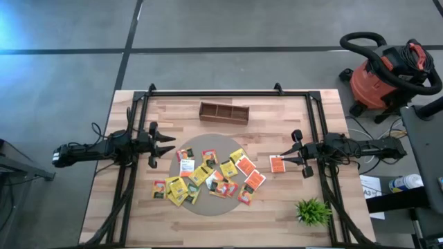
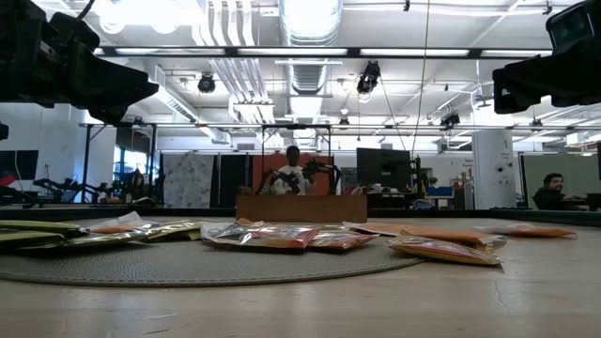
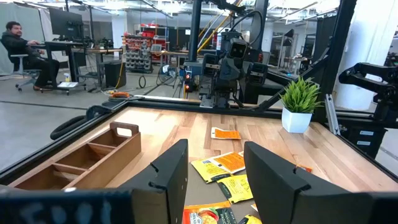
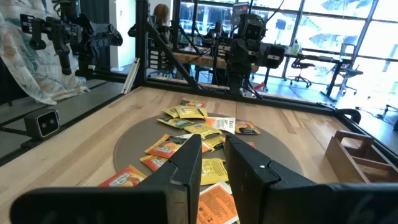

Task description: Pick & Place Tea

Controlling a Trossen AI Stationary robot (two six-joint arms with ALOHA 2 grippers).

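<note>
**Two grippers held above a spread of tea packets**

Two dark arms reach in from opposite sides of the wooden table (image 1: 277, 200), each held level above the top. Only the high view shows the whole layout: the tea packets (image 1: 208, 176), mostly yellow with some orange-red and a few white, lie scattered over a round grey mat (image 1: 208, 207), the divided wooden tray (image 1: 223, 112) sits beyond them near the far edge, and a small green plant (image 1: 313, 211) stands near the right front corner. The low view shows instead that both arms hang clear above the table, with the packets lying flat on the mat beneath and people at desks in the room behind.

The left gripper (image 1: 164, 149) sits at the mat's left edge, fingers partly open with nothing between them; in the left wrist view the packets lie ahead of and below its fingers (image 3: 168, 177), with the tray off to one side.

The right gripper (image 1: 285, 160) hovers just beyond the mat's right edge. One orange-red packet (image 1: 277, 164) shows at its tips in the high view; the right wrist view shows it underneath the narrowly spaced fingers (image 4: 189, 162), but they do not pinch it.
</note>
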